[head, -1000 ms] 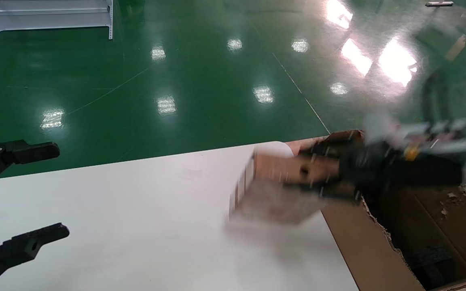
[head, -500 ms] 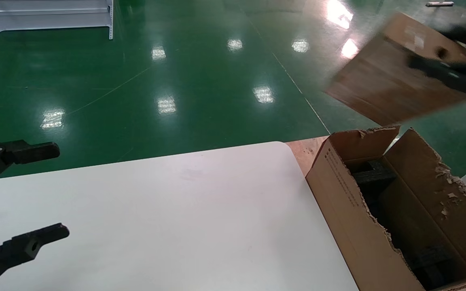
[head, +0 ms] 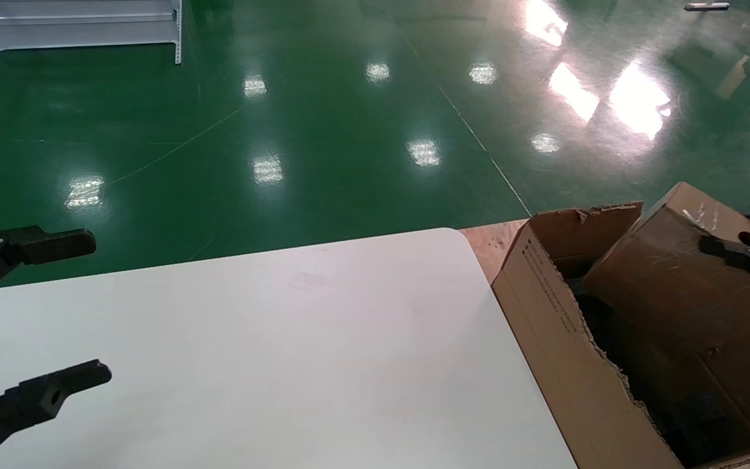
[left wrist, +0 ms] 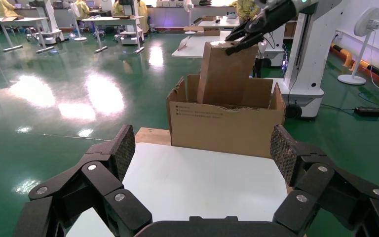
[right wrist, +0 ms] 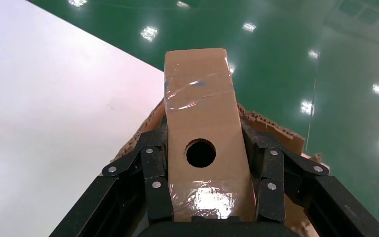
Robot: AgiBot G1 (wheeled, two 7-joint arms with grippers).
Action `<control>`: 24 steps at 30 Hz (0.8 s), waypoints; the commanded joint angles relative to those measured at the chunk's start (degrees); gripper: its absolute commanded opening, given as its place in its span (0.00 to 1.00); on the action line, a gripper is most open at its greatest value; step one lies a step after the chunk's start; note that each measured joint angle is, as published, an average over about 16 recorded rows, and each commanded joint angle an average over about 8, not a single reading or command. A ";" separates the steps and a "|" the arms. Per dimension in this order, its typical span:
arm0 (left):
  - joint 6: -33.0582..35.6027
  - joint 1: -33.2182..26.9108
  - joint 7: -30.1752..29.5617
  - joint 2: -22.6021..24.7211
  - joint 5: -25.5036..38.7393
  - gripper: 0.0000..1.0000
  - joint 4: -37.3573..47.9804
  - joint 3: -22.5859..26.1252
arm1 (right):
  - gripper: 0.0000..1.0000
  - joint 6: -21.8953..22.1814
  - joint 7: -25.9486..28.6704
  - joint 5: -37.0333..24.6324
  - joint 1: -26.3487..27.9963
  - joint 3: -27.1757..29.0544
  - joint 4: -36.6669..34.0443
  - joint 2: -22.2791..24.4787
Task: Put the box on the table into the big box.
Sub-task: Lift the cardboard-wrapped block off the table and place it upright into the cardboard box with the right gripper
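Green glossy flooring surrounds our large white tabletop (head: pixel 271 339), and at three o'clock our right gripper (right wrist: pixel 205 165), clamped on the small tan holed cardboard box (head: pixel 681 273), tilts it into the ragged brown carton (head: pixel 564 332), where we risk snagging a torn flap while our left gripper (left wrist: pixel 202 163) idles spread apart at nine o'clock.

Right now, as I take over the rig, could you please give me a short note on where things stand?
Right hand: shut on the box, holding it tilted, its lower end inside the big box.
Left hand: open, parked over the table, holding nothing.
Done: the box is off the table and partly into the big box.
Left: lower it fully, release, withdraw the right hand.
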 commanded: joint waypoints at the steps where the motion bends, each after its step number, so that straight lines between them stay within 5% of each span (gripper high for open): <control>1: 0.00 0.00 0.00 0.00 0.00 1.00 0.00 0.00 | 0.00 0.43 -0.73 3.43 -2.98 -1.06 -1.86 -0.77; 16: 0.00 0.00 0.00 0.00 0.00 1.00 0.00 0.00 | 0.00 -0.38 -3.84 24.96 -29.75 5.01 -16.30 -8.28; 24: 0.00 0.00 0.00 0.00 0.00 1.00 0.00 0.00 | 0.00 -0.12 -2.38 30.80 -38.63 9.65 -21.68 -9.53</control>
